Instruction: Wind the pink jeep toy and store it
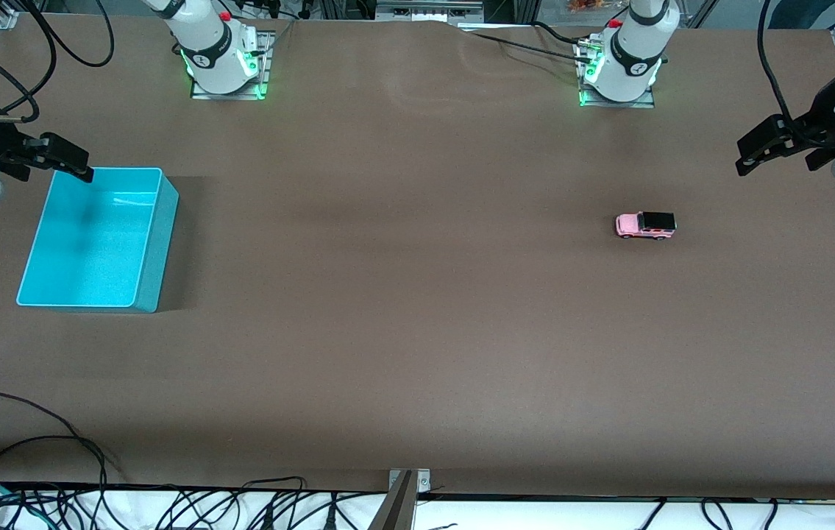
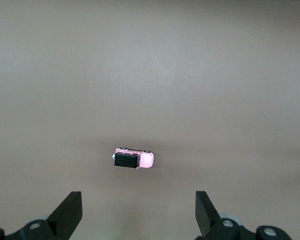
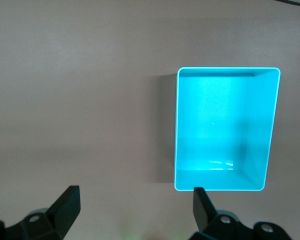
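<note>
cables (image 1: 57, 508) hang along the table (image 1: 402, 353) edge closest to the front camera, beside a metal bracket (image 1: 406, 493) at mid-edge. brown cloth covers the whole table.

toward the right arm's end sits a turquoise bin (image 1: 156, 243), open-topped, with nothing showing inside it. the right wrist view looks down into it (image 3: 270, 125) and shows only its bright floor and walls.

toward the left arm's end, well apart from the bin, the jeep (image 1: 645, 224) stands on its wheels on the bare cloth. its black roof is at the end toward the left arm's end of the table, its pink hood toward the right arm's end. in the left wrist view the jeep (image 2: 134, 159) lies alone on the cloth, touched by nothing.

the left gripper (image 1: 781, 151) hangs in the air over the cloth at the left arm's end, near the jeep but clear of it. its fingers (image 2: 70, 212) are spread wide with nothing between them.

the right gripper (image 1: 57, 158) hangs over the corner of the bin farthest from the front camera. its fingers (image 3: 65, 205) are likewise spread wide and hold nothing.

both arm bases (image 1: 222, 66) stand along the table edge farthest from the front camera, lit green at the foot.
</note>
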Robot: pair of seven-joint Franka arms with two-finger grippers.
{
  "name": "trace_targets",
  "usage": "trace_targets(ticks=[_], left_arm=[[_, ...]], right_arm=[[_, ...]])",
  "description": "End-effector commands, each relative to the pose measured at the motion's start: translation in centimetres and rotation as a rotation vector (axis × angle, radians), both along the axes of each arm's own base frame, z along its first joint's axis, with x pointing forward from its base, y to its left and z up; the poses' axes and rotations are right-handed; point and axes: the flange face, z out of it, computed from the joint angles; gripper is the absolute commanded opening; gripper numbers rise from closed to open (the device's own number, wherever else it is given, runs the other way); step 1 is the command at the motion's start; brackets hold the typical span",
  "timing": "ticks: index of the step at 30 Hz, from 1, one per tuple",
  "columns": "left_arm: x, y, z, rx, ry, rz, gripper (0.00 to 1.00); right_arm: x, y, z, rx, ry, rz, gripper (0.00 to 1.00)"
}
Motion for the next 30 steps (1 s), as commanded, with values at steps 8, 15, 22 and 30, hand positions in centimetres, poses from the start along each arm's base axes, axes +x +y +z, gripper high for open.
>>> trace_targets(ticks=[8,15,22,30], left_arm=[[-0.51,-0.2,0.57,0.009,-0.002,0.006,1.0],[-0.51,-0.2,0.57,0.009,-0.002,0.006,1.0],[-0.5,-0.12,0.57,0.009,-0.002,0.007,1.0],[-0.45,0.04,0.47,0.009,0.001,0.011,1.0]], right_arm=[[-0.05,-0.01,0.36,0.019,-0.01,0.003,1.0],[-0.07,-0.01,0.35,0.019,-0.008,0.002,1.0],[-0.11,0.07,0.43,0.018,-0.01,-0.005,1.0],[-0.13,0.07,0.29,0.018,-0.007,-0.009,1.0]])
